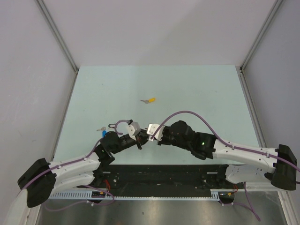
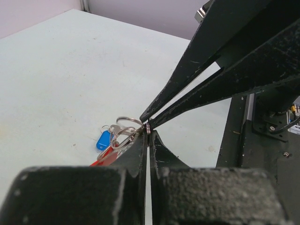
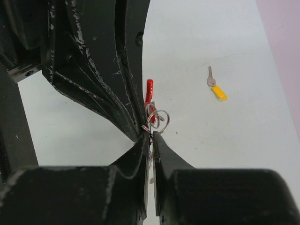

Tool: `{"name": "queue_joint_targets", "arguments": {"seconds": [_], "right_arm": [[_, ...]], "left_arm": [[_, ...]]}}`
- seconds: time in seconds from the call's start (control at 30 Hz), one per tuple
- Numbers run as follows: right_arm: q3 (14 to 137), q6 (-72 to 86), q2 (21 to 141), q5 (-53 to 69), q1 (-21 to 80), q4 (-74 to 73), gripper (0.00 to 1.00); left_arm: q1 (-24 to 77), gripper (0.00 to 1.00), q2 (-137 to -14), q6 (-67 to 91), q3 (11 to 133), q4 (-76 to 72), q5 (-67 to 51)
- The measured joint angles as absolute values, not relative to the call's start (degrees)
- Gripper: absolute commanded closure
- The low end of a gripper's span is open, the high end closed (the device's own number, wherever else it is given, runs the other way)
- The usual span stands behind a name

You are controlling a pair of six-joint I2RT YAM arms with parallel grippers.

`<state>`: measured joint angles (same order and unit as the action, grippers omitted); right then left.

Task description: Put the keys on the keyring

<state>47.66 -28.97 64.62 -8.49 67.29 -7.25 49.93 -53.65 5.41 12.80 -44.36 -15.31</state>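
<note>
**Two tools pinch one ring**

Under the arms, where the top view shows little, both wrist views show the left tool (image 2: 149,136) and right tool (image 3: 150,137) meeting tip to tip. Each is almost closed, pinching the keyring (image 2: 125,130) by its wire ring above the counter (image 2: 56,70). Only the left wrist shows a blue key (image 2: 103,140) beside the rings; whether it is threaded I cannot tell. Both wrist views show the red tag (image 3: 149,89) just beyond, and the right wrist the yellow key (image 3: 217,91) farther right on the counter.

The keyring (image 2: 125,132) is shiny silvery metal with a glossy red plastic tag (image 3: 149,89), the left claw (image 2: 149,135) and right claw (image 3: 151,137) scuffed matt black, the desk (image 2: 56,70) matt.
</note>
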Motion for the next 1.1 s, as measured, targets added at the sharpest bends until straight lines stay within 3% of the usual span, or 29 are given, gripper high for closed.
{"name": "queue_joint_targets", "arguments": {"seconds": [0.03, 0.13, 0.57, 0.83, 1.1], "right_arm": [[47.66, -28.88, 64.62, -8.54, 67.29, -7.25, 0.76], [47.66, -27.83, 64.49, -9.02, 66.98, -7.14, 0.67], [41.08, -11.92, 52.62, 10.44, 49.63, 0.84, 0.66], [33.28, -5.48, 52.66, 19.16, 49.21, 11.14, 0.67], [27.49, 0.34, 52.69, 16.86, 49.63, 23.97, 0.68]], "left_arm": [[49.93, 1.0, -53.63, 5.41, 12.82, -44.36, -15.31], [50.09, 1.0, -53.6, 5.52, 12.75, -44.47, -15.27], [50.24, 1.0, -53.52, 7.57, 7.42, -58.0, -11.51], [50.24, 1.0, -56.97, 10.57, 7.42, -64.71, -11.53], [50.24, 1.0, -58.85, 12.25, 7.42, -67.22, -11.57]]}}
